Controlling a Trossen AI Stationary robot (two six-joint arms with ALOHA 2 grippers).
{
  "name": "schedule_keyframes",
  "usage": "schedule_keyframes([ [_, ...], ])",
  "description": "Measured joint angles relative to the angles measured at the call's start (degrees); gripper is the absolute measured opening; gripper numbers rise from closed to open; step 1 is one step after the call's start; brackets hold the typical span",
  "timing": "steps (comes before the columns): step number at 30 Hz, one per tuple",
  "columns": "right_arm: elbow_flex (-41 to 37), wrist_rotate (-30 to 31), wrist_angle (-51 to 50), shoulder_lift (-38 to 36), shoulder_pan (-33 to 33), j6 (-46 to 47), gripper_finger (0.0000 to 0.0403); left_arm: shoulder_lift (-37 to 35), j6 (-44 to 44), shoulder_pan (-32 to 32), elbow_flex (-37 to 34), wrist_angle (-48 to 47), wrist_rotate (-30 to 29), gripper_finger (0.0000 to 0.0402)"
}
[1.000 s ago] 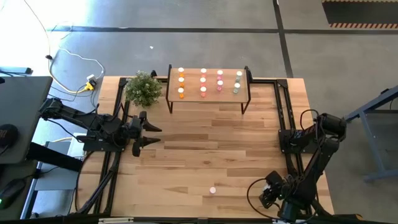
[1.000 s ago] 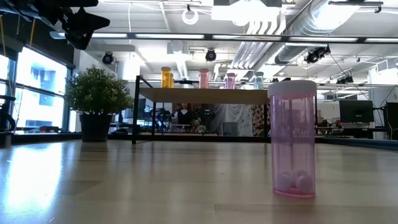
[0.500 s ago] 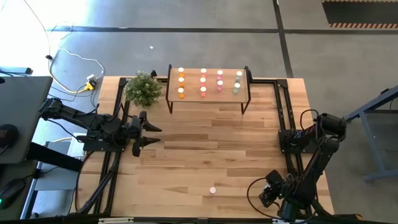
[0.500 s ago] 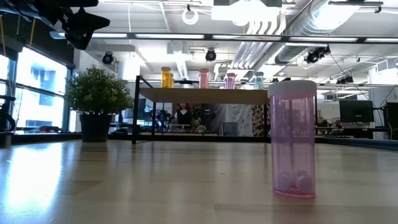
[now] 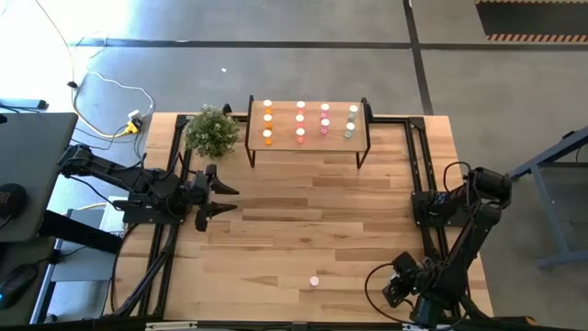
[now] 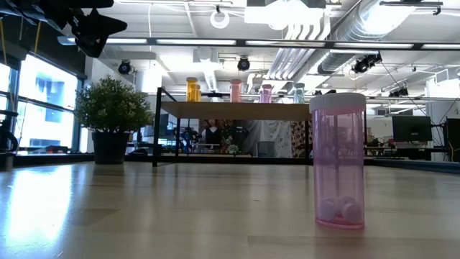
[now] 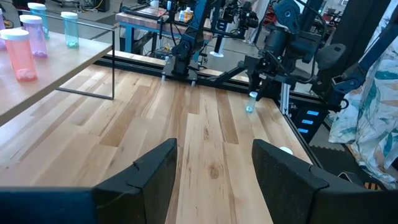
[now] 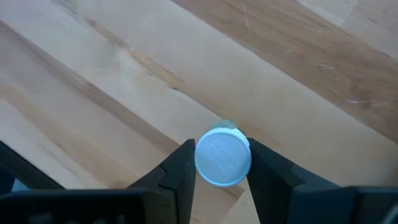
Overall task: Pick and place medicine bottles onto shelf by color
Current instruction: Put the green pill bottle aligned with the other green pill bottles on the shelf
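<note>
The shelf [image 5: 308, 138] stands at the far side of the table, and several medicine bottles [image 5: 300, 119] stand on it in rows by color: orange, light pink, deep pink, pale green. One pink bottle [image 6: 338, 162] stands upright alone near the table's near edge [image 5: 314, 280]. My right gripper [image 5: 395, 287] is over the near right corner, shut on a pale green bottle [image 7: 250, 108]. My left gripper [image 5: 220, 199] hovers open over the table's left side and touches nothing; it also shows in its own wrist view [image 7: 214, 177]. My right gripper [image 8: 221, 165] pinches the pale green bottle between its two fingers just under its white cap [image 8: 222, 160]. The fingers come from above, pointing down, and the bottle stays upright with the cap facing the wrist camera. Whether its bottom rests on the table, I cannot tell.
A potted plant [image 5: 212, 131] stands left of the shelf at the far left. Black frame rails [image 5: 421, 184] run along both sides of the table. Bare planks [image 5: 312, 211] lie between the shelf and the lone pink bottle.
</note>
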Motion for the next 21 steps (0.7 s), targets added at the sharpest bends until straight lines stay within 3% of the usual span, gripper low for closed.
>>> schedule_keyframes([
  [11, 4.9, 0.6, -2.2, 0.0, -0.9, -2.7, 0.0115, 0.0, 0.0, 0.0, 0.0, 0.0, 0.0, 0.02],
  [21, 8.4, 0.6, -2.3, 0.0, -7.4, -15.1, 0.0115, 0.0, 0.0, 0.0, 0.0, 0.0, 0.0, 0.02],
])
